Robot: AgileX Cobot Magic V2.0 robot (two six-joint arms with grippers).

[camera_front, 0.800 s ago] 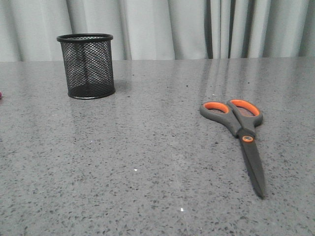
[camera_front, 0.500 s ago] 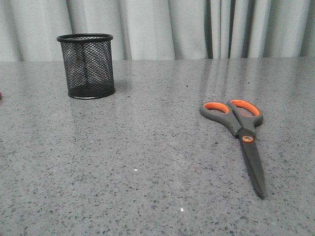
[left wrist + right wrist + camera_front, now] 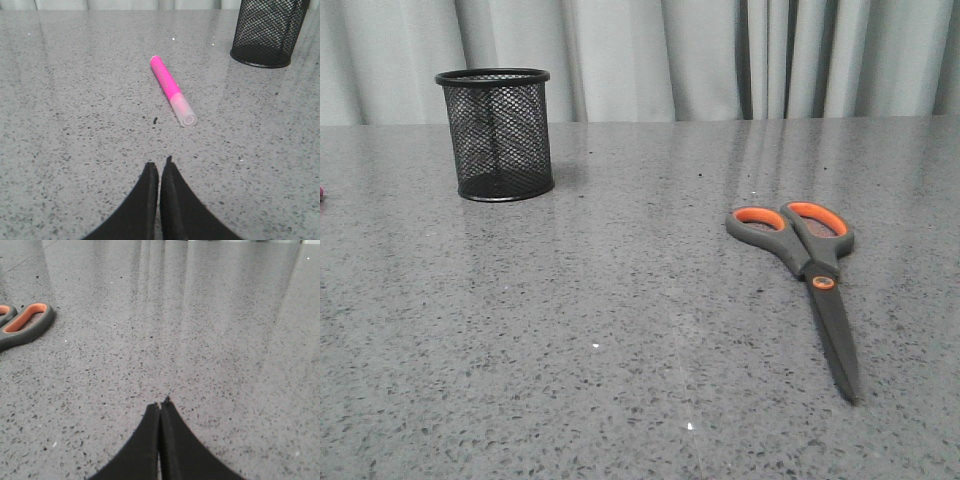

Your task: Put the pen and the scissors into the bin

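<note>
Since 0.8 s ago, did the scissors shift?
No. The scissors lie in the same spot on the table, same offset from the mesh cup.

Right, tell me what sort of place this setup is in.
Probably an indoor test or lab tabletop staged like a desk. A grey speckled stone-look table stands before a pale curtain, and only stationery is out: a black mesh bin, scissors and a pink pen.

Glossy speckled stone-look table (image 3: pixel 620 330), black wire-mesh bin (image 3: pixel 500 135), smooth plastic pen (image 3: pixel 171 90), matt-handled scissors (image 3: pixel 810 265).
</note>
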